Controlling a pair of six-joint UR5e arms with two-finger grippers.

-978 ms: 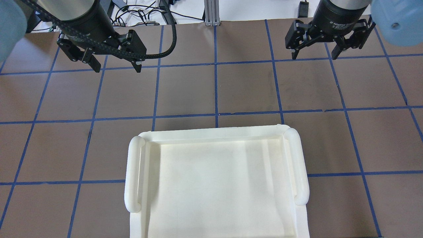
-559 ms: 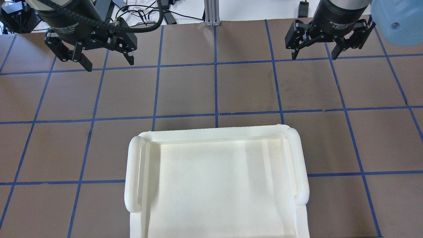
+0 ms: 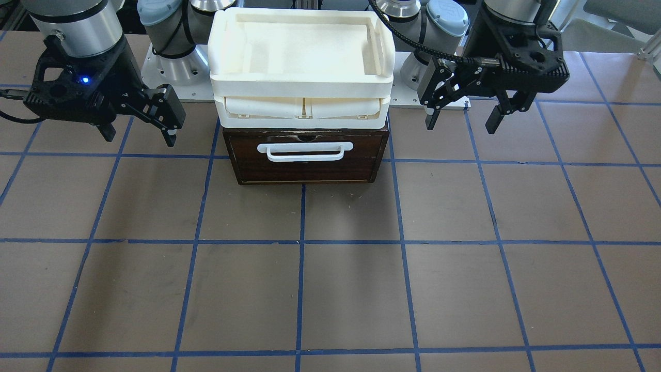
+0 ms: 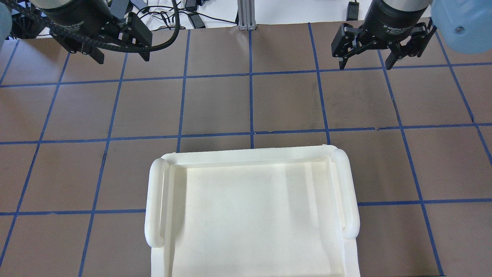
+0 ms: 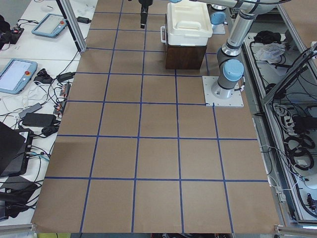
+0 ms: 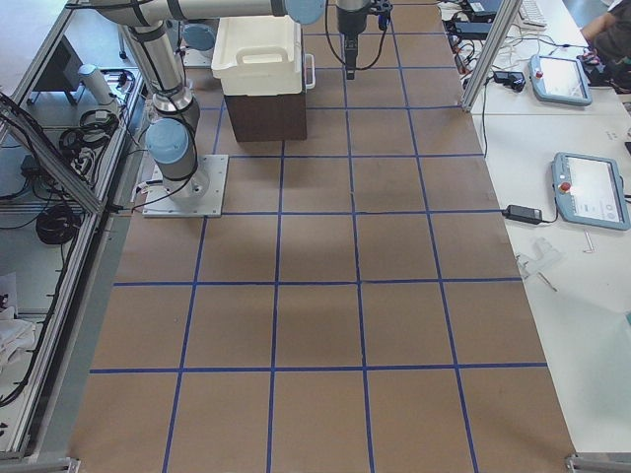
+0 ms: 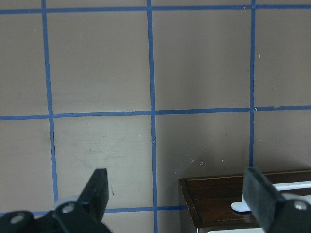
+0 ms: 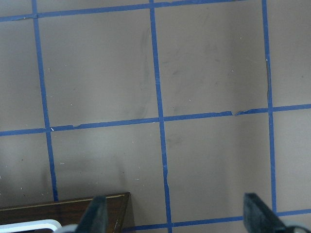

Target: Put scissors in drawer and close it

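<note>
The scissors show in no view. The drawer [image 3: 304, 164], dark brown with a white bar handle [image 3: 304, 151], stands shut under the cream tray unit; its front also shows in the left wrist view [image 7: 218, 199] and the right wrist view [image 8: 73, 211]. My left gripper [image 3: 461, 124] hangs open and empty above the table beside the drawer, and shows in the overhead view [image 4: 123, 57] and the left wrist view [image 7: 177, 194]. My right gripper [image 3: 138, 138] is open and empty on the drawer's other side, also in the overhead view [image 4: 365, 66] and the right wrist view [image 8: 176, 213].
The cream-white plastic tray unit [image 3: 302, 77] sits on top of the drawer case; its rim fills the lower middle of the overhead view [image 4: 250, 156]. The brown table has a blue tape grid. Cables and tablets lie beyond the far edge [image 4: 161, 15].
My left gripper has moved up and left in the overhead view, away from the tray unit toward the table's far edge. The right gripper has not moved.
</note>
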